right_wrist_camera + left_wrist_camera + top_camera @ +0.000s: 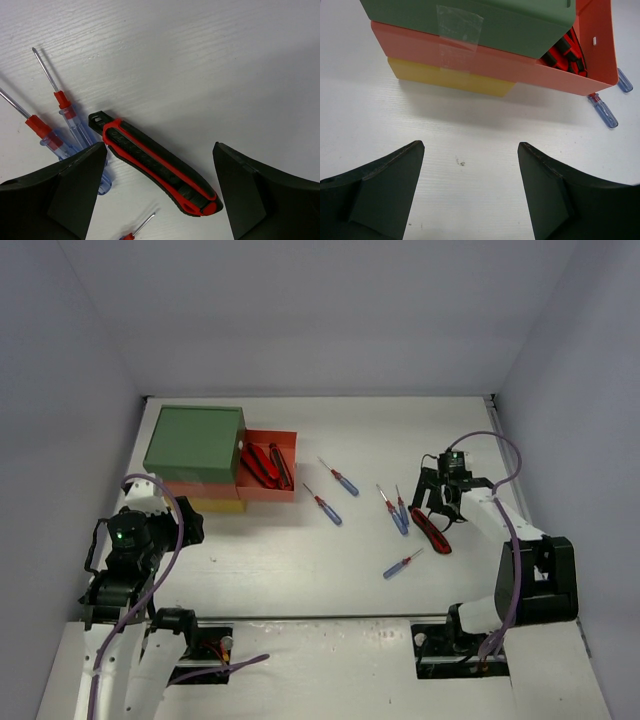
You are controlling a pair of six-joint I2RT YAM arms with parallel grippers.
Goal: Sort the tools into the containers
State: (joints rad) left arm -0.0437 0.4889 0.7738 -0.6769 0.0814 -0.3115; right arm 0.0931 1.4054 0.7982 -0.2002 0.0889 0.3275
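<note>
Overhead, the right hand (440,502) sits right of centre in the top view, spread wide over a red-and-black utility knife (431,530) that lies on the white table (300,570). In its wrist view the knife runs diagonally from centre-left down to lower centre, between the two dark fingers (75,185) and touching neither. Whether the fingertips reach the table I cannot tell. Two blue-and-red screwdrivers (65,112) lie side by side at the left of that frame, their handles partly hidden behind the finger on that side. The tip of another screwdriver (137,230) shows at the bottom edge. In the top view two more screwdrivers (323,504) lie apart near the middle of the table.

The left hand (470,147) is likewise spread and holds nothing, over bare table, facing the cabinet (200,455) in the upper left of the top view. The cabinet has a green drawer (470,25) on top. Its orange-red drawer (470,60) is pulled out toward the right with red-and-black knives (565,52) inside. A yellow drawer (450,80) is at the bottom.
</note>
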